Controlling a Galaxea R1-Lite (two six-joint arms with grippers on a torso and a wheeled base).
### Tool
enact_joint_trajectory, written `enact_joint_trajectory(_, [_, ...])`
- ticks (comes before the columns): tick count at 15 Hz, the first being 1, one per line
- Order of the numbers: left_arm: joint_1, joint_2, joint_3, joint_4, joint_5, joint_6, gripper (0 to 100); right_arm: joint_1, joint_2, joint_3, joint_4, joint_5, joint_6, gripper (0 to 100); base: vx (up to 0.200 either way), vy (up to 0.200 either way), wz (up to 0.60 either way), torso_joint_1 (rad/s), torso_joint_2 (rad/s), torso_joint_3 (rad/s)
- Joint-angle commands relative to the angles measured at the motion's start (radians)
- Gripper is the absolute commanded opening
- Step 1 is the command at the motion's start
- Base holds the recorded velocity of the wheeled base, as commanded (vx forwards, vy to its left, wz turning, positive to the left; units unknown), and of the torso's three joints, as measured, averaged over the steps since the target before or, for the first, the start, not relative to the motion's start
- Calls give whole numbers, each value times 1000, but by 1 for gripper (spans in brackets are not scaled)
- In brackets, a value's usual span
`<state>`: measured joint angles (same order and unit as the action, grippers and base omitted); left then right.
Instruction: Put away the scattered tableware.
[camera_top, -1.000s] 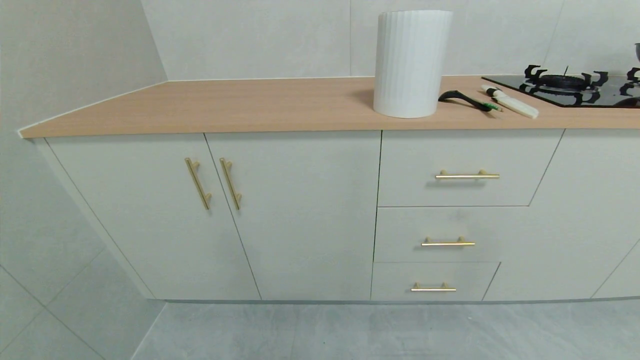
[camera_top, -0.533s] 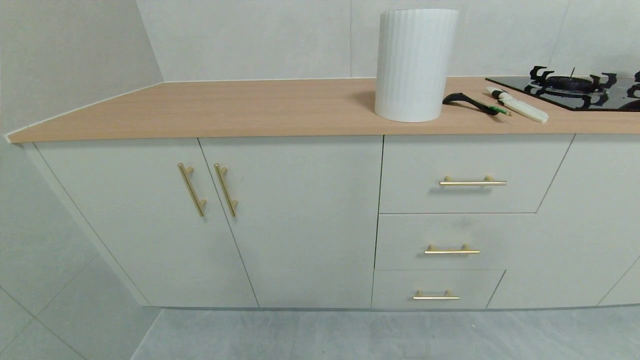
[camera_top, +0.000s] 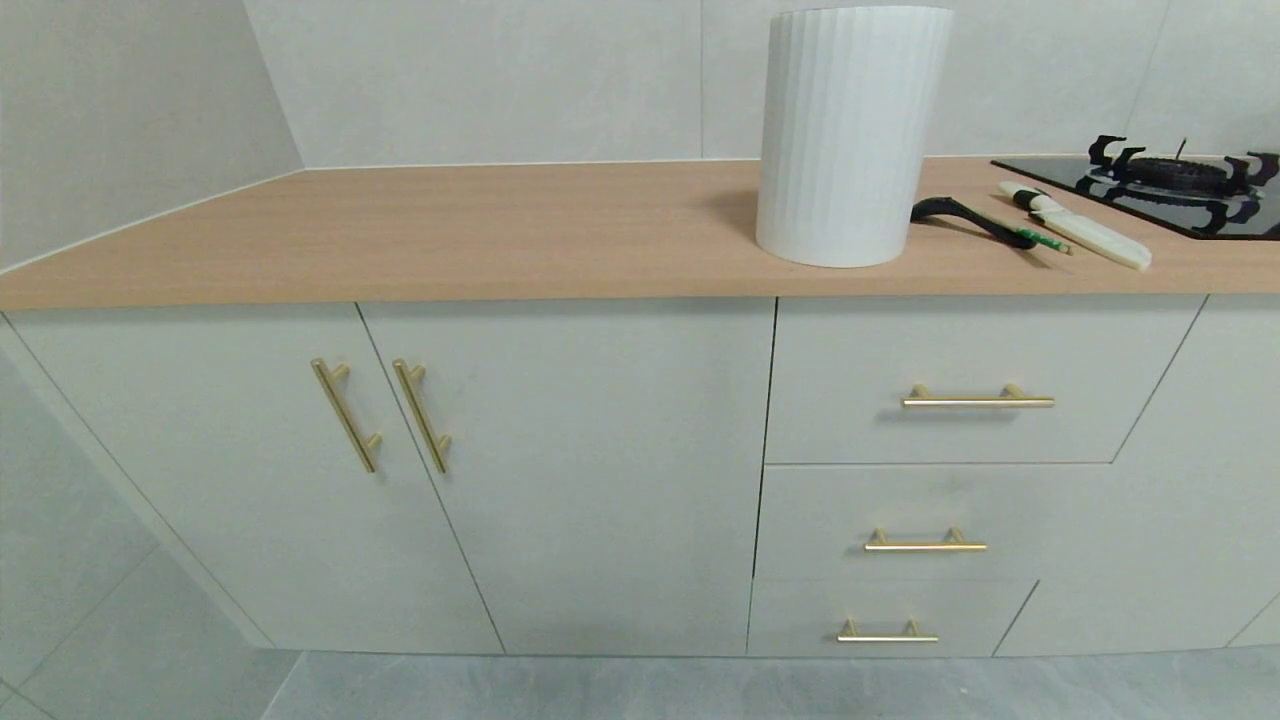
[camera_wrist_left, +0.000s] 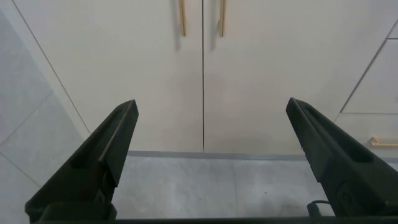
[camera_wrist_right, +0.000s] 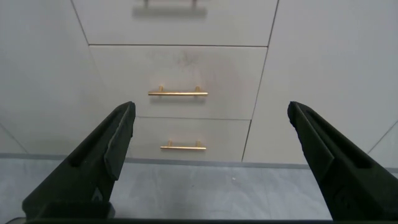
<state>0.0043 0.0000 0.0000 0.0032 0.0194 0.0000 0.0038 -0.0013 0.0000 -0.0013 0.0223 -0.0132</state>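
Pot: my landmark is one tall white ribbed pot (camera_top: 850, 135), upright on the wooden counter (camera_top: 450, 235).
Spoon: one black spoon (camera_top: 965, 217) with a curved handle lies flat on the counter just right of the pot.
Stick: one thin green-tipped stick (camera_top: 1040, 240) lies by the spoon's end away from the pot.
Knife: one cream knife (camera_top: 1085, 232), dark-banded near one end, lies flat right of the pot, beyond the spoon.
Stove: one black stove (camera_top: 1180, 195) sits farther right of the pot.
Fronts: I count two cupboard doors (camera_top: 600, 470) below-left of the pot, three drawers (camera_top: 950, 350) below it, and five gold handles (camera_top: 978, 400).
Left gripper (camera_wrist_left: 211, 109): jaws spread wide, holding nothing, before the doors.
Right gripper (camera_wrist_right: 211, 109): jaws spread wide, holding nothing, before the lower drawers.
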Motion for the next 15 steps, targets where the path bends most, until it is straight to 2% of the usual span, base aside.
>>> enact_joint_trajectory(1, [0,0,0,0,1,-2,100,1,1,0,0,1,-1,100,0,0,0,0,0,0])
enact_joint_trajectory(7, [0,0,0,0,1,-2,100,1,1,-11,-11,2,-1,100,0,0,0,0,0,0])
enact_joint_trajectory(8, [0,0,0,0,1,-2,100,5,18,-114,-20,11,44,100,0,0,0,0,0,0])
enact_joint_trajectory(11, [0,0,0,0,1,-2,100,61,176,-187,46,82,50,100,0,0,0,0,0,0])
enact_joint_trajectory(13, [0,0,0,0,1,-2,100,116,349,-196,38,143,50,100,0,0,0,0,0,0])
enact_joint_trajectory(15, [0,0,0,0,1,-2,100,137,572,-249,32,145,52,100,0,0,0,0,0,0])
